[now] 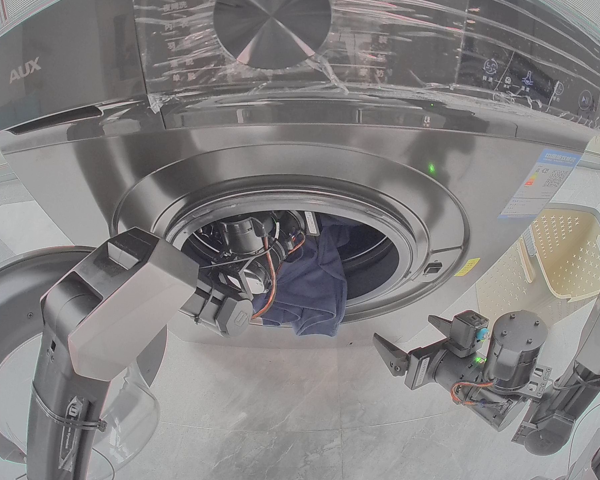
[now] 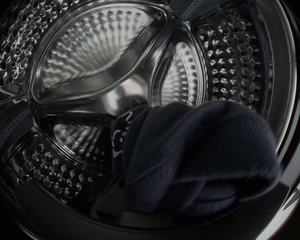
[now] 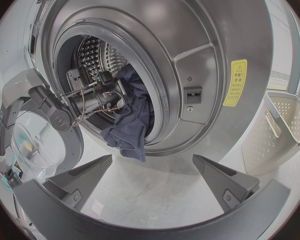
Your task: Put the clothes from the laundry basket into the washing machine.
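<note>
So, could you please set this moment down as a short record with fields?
Washing machine: door open, swung to the robot's left
Navy garment: draped over the opening's lower rim, partly in the drum, partly hanging outside
Left arm: wrist inside the opening, beside the garment
Right gripper: open, holding nothing, low in front of the machine
Laundry basket: cream, on the machine's right side

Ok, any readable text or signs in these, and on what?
Brand lettering: washing machine upper-left panel, left unquoted.
Yellow sticker beside the door latch: warning triangle, print reads 机器门自锁.
Blue-topped label, front right: too small.
Control panel icons: blurred.
Navy garment: white print unreadable.
</note>
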